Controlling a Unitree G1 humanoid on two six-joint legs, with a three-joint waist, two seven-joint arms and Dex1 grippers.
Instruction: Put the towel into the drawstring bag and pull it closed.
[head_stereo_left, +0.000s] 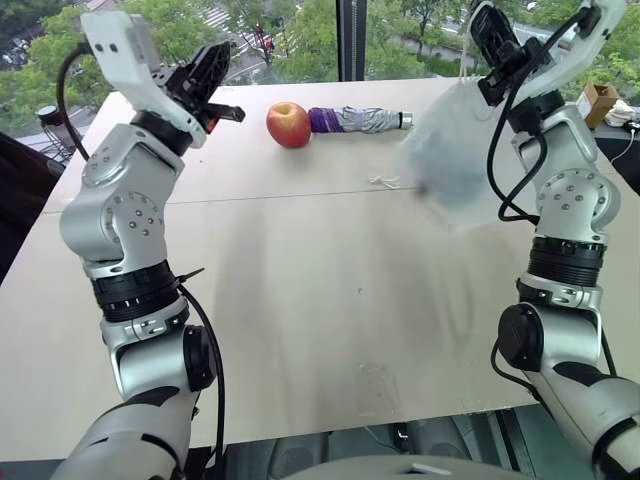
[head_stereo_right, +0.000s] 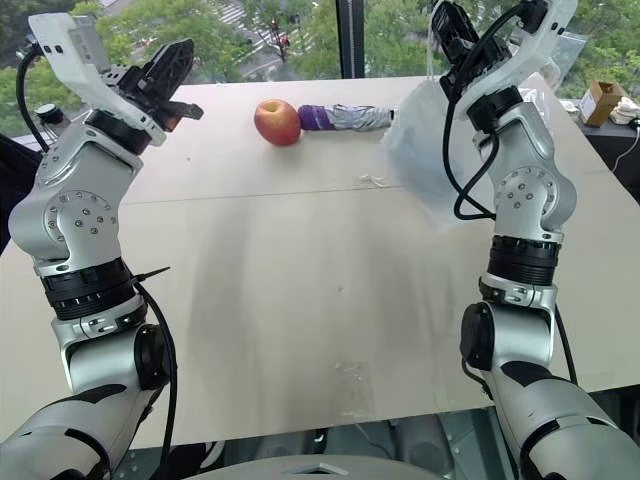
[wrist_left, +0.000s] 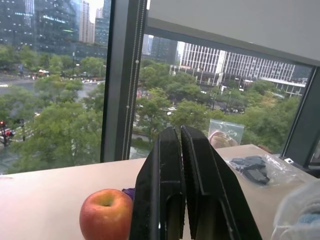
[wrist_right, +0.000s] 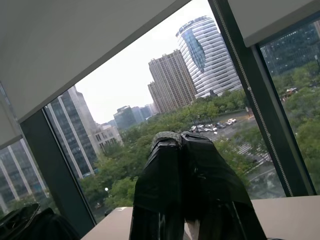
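Note:
The drawstring bag (head_stereo_left: 455, 150), a thin white pouch, hangs in the air over the table's far right. It dangles by its thin cords from my right gripper (head_stereo_left: 486, 28), which is raised high and shut on them. A bluish mass shows through the fabric: the towel (head_stereo_left: 448, 165) inside the bag. A corner of the bag with a blue patch shows in the left wrist view (wrist_left: 300, 220). My left gripper (head_stereo_left: 218, 58) is raised at the far left, well apart from the bag. Its fingers (wrist_left: 172, 175) are shut with nothing visible between them.
A red apple (head_stereo_left: 289, 124) and a folded grey-and-purple umbrella (head_stereo_left: 360, 120) lie at the table's far edge by the window. A small white cord scrap (head_stereo_left: 383, 181) lies near the bag. Clear zip bags (wrist_left: 252, 167) sit at the far right, a cardboard box (head_stereo_left: 600, 100) beyond.

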